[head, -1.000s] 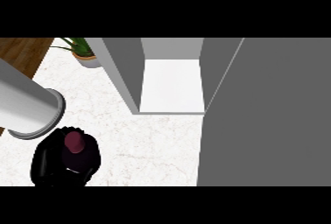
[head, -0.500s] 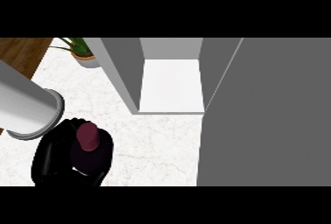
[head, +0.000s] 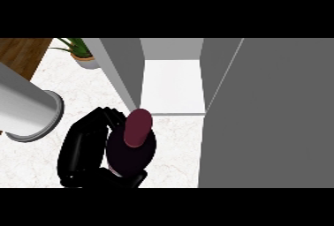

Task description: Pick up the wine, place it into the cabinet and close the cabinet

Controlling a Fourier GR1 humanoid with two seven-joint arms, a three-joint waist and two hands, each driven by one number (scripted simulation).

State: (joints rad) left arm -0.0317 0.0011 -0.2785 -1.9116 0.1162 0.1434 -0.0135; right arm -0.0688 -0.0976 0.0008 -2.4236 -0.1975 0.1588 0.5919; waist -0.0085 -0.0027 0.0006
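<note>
The left hand [head: 85,145] is curled round the wine [head: 134,141], holding the bottle with its dark red top [head: 138,128] tilted toward the cabinet [head: 169,84]. The bottle sits low in view, above the white marbled counter [head: 26,159], just before the cabinet's open front and near its left wall. The cabinet floor is white. The grey door [head: 274,114] stands open at right. A potted plant [head: 81,55] stands at the counter's far left.
</note>
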